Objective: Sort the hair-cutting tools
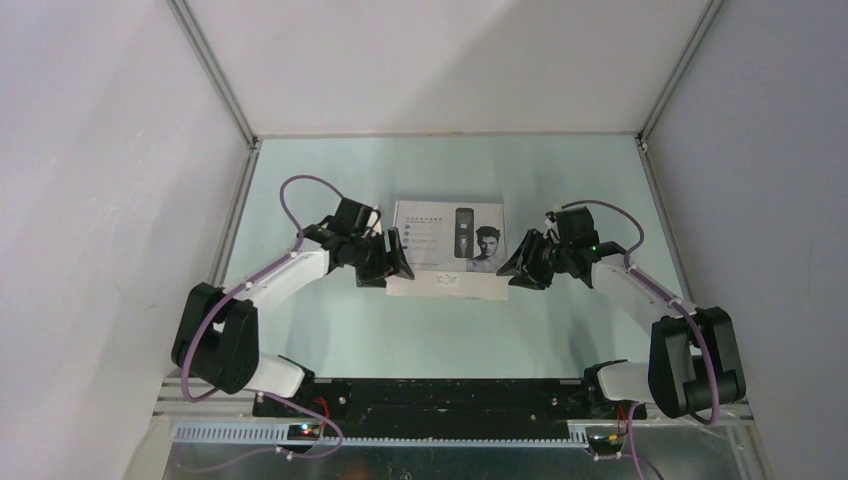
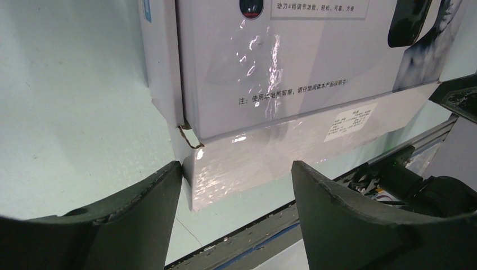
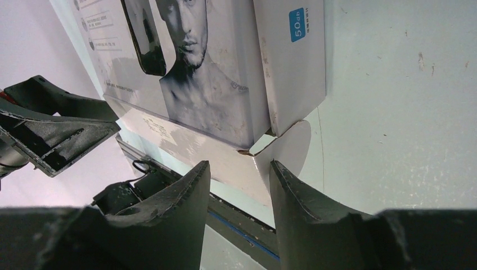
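Observation:
The hair clipper and its small black accessories are out of view; only a printed picture of a clipper shows on the box lid. The closed white box with the man's face (image 1: 450, 245) lies flat mid-table. My left gripper (image 1: 395, 268) is open at the box's near-left corner; in the left wrist view (image 2: 237, 166) its jaws straddle that corner of the box (image 2: 270, 67), and the left finger touches the side flap. My right gripper (image 1: 515, 268) is open at the near-right corner; in the right wrist view (image 3: 239, 164) its jaws stand around the box's loose end flap (image 3: 287, 146).
White enclosure walls with aluminium rails (image 1: 228, 90) stand on the left, back and right. A black rail (image 1: 430, 395) runs along the table's near edge between the arm bases. The pale green table (image 1: 450, 175) surrounds the box.

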Robot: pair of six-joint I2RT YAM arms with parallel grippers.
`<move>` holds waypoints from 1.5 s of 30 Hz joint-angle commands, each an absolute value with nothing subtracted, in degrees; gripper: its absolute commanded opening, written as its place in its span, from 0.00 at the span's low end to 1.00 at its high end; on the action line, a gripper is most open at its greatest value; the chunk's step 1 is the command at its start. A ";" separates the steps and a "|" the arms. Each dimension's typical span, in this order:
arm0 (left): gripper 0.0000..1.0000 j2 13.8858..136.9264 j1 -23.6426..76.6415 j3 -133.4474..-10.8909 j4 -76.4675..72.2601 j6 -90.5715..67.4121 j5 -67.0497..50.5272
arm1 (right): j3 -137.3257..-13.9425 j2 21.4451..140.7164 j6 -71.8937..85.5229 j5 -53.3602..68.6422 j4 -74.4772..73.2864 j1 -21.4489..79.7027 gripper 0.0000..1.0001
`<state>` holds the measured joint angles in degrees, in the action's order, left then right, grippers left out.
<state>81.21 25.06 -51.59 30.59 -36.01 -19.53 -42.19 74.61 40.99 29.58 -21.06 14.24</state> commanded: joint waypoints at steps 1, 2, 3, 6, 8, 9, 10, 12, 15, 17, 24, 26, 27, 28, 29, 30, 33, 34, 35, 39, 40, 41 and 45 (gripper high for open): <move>0.75 79.26 25.60 -53.03 29.31 -35.95 -20.56 | -42.69 74.20 42.64 32.52 -17.86 14.58 0.47; 0.75 79.25 25.58 -53.06 29.29 -35.95 -20.63 | -42.71 74.28 42.78 32.78 -17.81 14.58 0.47; 0.75 79.25 25.64 -53.06 29.27 -35.95 -20.63 | -42.71 74.29 42.93 33.09 -17.57 14.59 0.46; 0.75 79.20 25.66 -53.08 29.32 -35.95 -20.73 | -42.67 73.91 43.73 33.58 -17.20 14.50 0.46; 0.75 79.18 25.66 -53.02 29.35 -35.99 -20.65 | -42.71 73.49 43.98 33.43 -17.27 14.29 0.45; 0.75 79.17 25.66 -53.05 29.33 -35.98 -20.65 | -42.71 73.31 44.09 33.25 -17.48 14.27 0.45; 0.75 79.18 25.66 -53.03 29.28 -35.96 -20.65 | -42.67 73.02 44.11 33.19 -17.70 14.09 0.45; 0.75 79.15 25.69 -53.00 29.28 -35.95 -20.57 | -42.71 72.60 43.94 33.02 -18.54 13.95 0.44; 0.75 79.06 25.66 -52.83 29.21 -36.00 -20.43 | -42.64 72.08 43.60 32.54 -19.35 13.68 0.43; 0.75 79.10 25.66 -52.78 29.18 -36.03 -20.47 | -42.71 71.74 43.56 32.39 -19.60 13.29 0.42; 0.75 78.76 25.68 -52.56 29.23 -36.12 -20.24 | -42.71 71.45 44.10 32.86 -19.98 12.90 0.42; 0.75 78.67 25.72 -52.63 29.20 -36.18 -20.20 | -42.66 71.58 44.07 32.99 -20.15 12.90 0.42; 0.75 78.67 25.69 -52.64 29.10 -36.19 -20.21 | -42.69 71.75 44.10 33.11 -20.18 12.91 0.42; 0.75 78.66 25.67 -52.64 29.05 -36.21 -20.21 | -42.66 71.87 44.05 33.35 -20.36 12.92 0.42; 0.75 78.66 25.67 -52.60 28.97 -36.25 -20.21 | -42.69 72.26 44.04 33.46 -20.45 12.85 0.42; 0.75 78.66 25.66 -52.53 28.99 -36.33 -20.21 | -42.66 72.60 43.93 33.66 -20.51 12.89 0.42; 0.75 78.58 25.66 -52.44 28.84 -36.38 -20.24 | -42.65 73.47 43.54 33.69 -20.93 13.06 0.41; 0.76 78.58 25.71 -52.41 28.83 -36.45 -20.23 | -42.70 73.94 43.41 33.67 -20.97 13.06 0.41; 0.76 78.57 25.76 -52.39 28.83 -36.47 -20.31 | -42.69 74.19 43.41 33.75 -20.93 13.04 0.41; 0.75 78.51 25.75 -52.20 28.58 -36.71 -20.55 | -42.70 75.14 43.85 34.69 -20.28 13.18 0.41; 0.75 78.50 25.80 -52.20 28.57 -36.72 -20.60 | -42.71 75.28 44.10 34.88 -20.16 13.14 0.41; 0.75 78.42 25.83 -52.27 28.57 -36.73 -20.64 | -42.71 75.26 44.36 35.15 -19.96 13.16 0.42; 0.75 78.49 25.84 -52.16 28.44 -36.72 -20.64 | -42.69 74.62 44.52 35.14 -20.07 12.97 0.42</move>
